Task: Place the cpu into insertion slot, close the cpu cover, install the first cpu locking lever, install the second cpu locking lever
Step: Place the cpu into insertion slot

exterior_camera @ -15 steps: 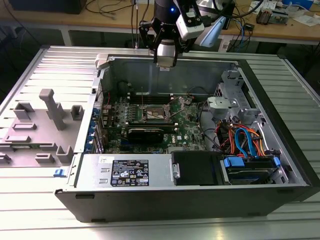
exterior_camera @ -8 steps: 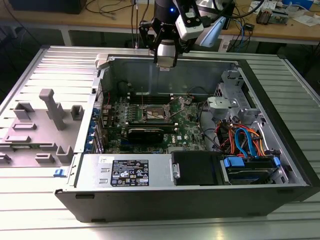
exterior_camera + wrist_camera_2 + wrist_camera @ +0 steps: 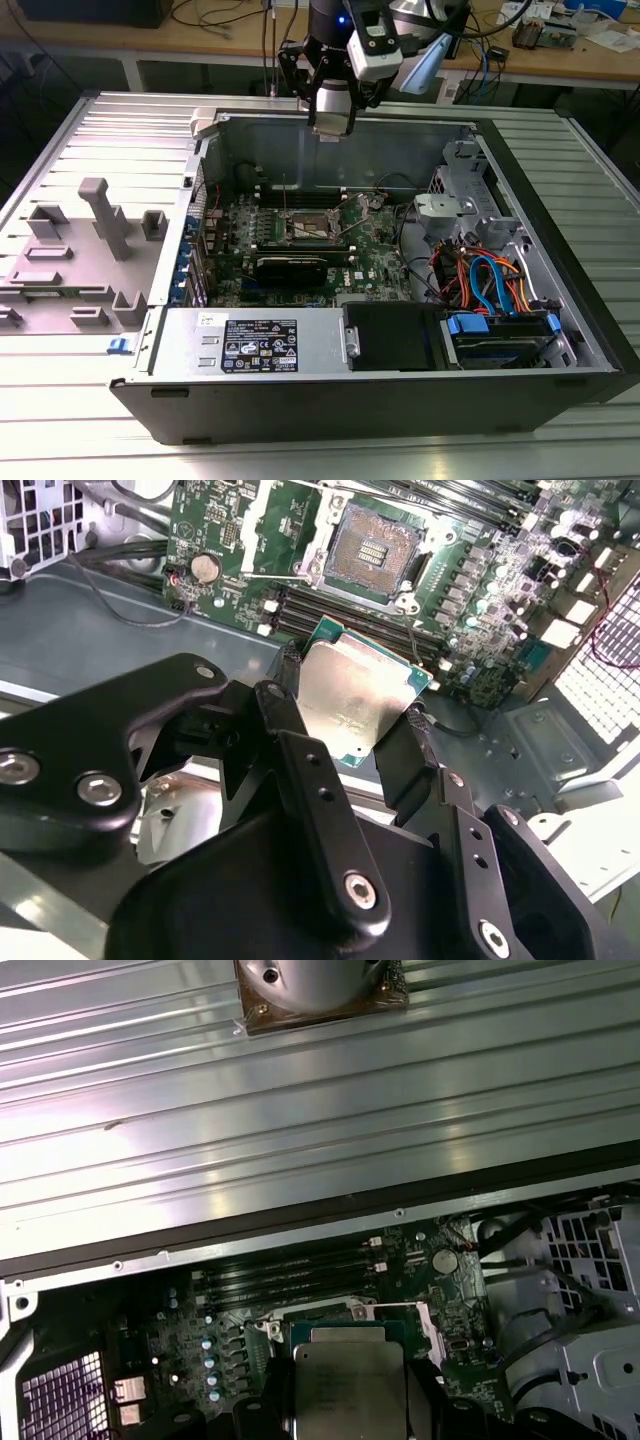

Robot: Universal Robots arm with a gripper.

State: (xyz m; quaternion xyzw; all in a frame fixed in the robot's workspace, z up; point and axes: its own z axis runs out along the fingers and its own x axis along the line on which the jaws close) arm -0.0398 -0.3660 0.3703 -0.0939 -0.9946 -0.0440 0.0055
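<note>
My gripper point(image 3: 352, 718) is shut on the cpu point(image 3: 350, 695), a flat square chip with a dull silver top, pinched at two opposite edges between black fingers point(image 3: 300, 750). The first wrist view has the same cpu point(image 3: 350, 1385) in the gripper point(image 3: 350, 1410). In the exterior view the gripper point(image 3: 332, 122) hangs above the back wall of the open computer case. The insertion slot point(image 3: 375, 550) lies uncovered on the green motherboard, its dark pin field edged with silvery metal, some way below the chip. The exterior view has the insertion slot point(image 3: 305, 228) mid-board. I cannot tell the cpu cover apart from that metal edging.
Long black memory slots point(image 3: 330, 610) run beside the socket. A black card point(image 3: 290, 265) and a grey power supply point(image 3: 255, 342) sit nearer the case front; drive cage and coloured cables point(image 3: 490, 285) fill the exterior view's right. A grey parts tray point(image 3: 75, 250) lies on the ribbed table.
</note>
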